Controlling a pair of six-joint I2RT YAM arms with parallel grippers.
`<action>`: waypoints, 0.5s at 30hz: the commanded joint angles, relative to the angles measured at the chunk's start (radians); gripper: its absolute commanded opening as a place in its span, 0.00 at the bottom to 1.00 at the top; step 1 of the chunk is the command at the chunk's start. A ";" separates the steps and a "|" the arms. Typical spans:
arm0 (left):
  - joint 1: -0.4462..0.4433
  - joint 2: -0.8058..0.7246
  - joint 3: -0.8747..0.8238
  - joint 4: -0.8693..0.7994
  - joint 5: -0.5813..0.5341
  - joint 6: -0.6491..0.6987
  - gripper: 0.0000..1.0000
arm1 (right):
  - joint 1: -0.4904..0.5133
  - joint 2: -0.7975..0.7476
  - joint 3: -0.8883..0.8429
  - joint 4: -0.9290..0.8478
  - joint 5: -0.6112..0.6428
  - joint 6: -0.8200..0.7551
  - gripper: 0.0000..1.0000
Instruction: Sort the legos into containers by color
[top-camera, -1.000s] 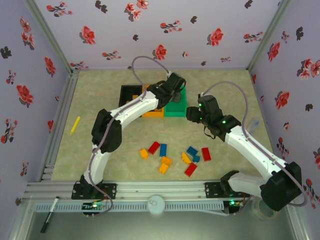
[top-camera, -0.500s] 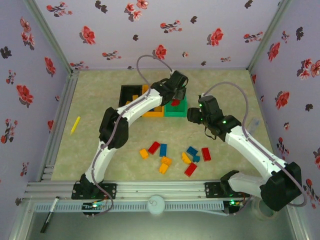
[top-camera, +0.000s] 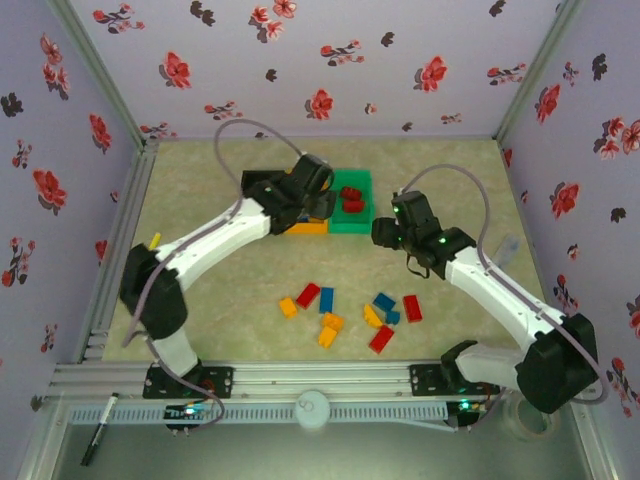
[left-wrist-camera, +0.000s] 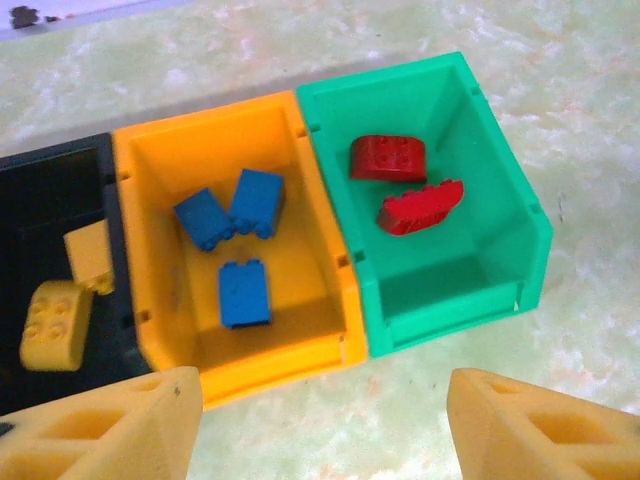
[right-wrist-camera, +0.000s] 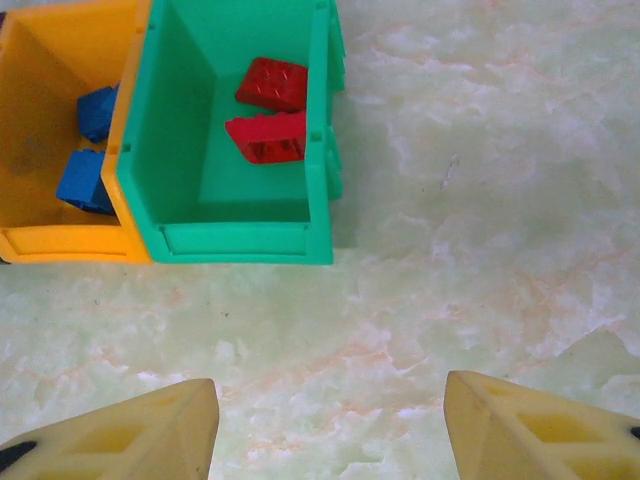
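Where the table meets the left wall, a thin yellow stick (top-camera: 152, 241) lies near the left arm's elbow. Further right, the left gripper (top-camera: 315, 203) (left-wrist-camera: 322, 405) hangs over the near edge of the containers (top-camera: 300, 205). Its two fingers (left-wrist-camera: 100, 430) stand spread apart with nothing between them.

The three joined bins run in a row along the far half of the table. The black bin (top-camera: 258, 184) (left-wrist-camera: 40, 200) is the leftmost and holds two yellow bricks, one (left-wrist-camera: 48, 325) lying flat with its studs up and one (left-wrist-camera: 88, 257) against the wall it shares with the next bin. The orange bin (top-camera: 306, 227) (left-wrist-camera: 165, 160) sits in the middle and holds three blue bricks (left-wrist-camera: 243, 293), two of them touching at the far end. The green bin (top-camera: 352, 222) (left-wrist-camera: 500, 230) (right-wrist-camera: 240, 240) closes the row and holds two red bricks (top-camera: 352, 198) (left-wrist-camera: 387, 158) (right-wrist-camera: 272, 84) lying close together.

Just right of the green bin, the right gripper (top-camera: 383, 231) (right-wrist-camera: 328, 400) hovers above bare table. Its jaws are parted and empty.

Nearer the arm bases, the unsorted legos (top-camera: 345, 315) lie scattered on the table. From the left they are an orange brick (top-camera: 288, 307), a red one (top-camera: 308, 295), a blue one (top-camera: 326, 299) and two orange ones touching. After a small gap comes a cluster of one orange (top-camera: 371, 316) and two blue (top-camera: 384, 300). A red brick (top-camera: 381, 340) lies on the near side of this cluster and another red brick (top-camera: 412, 307) at its far right.
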 joint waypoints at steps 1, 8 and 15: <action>0.006 -0.096 -0.104 -0.015 -0.036 -0.029 0.66 | -0.005 0.028 0.032 -0.016 -0.026 -0.006 0.62; 0.014 -0.264 -0.298 -0.049 -0.053 -0.062 0.66 | 0.040 0.061 0.027 -0.015 -0.063 -0.003 0.62; 0.054 -0.374 -0.435 -0.048 -0.061 -0.130 0.65 | 0.167 0.091 -0.021 0.007 -0.089 0.093 0.63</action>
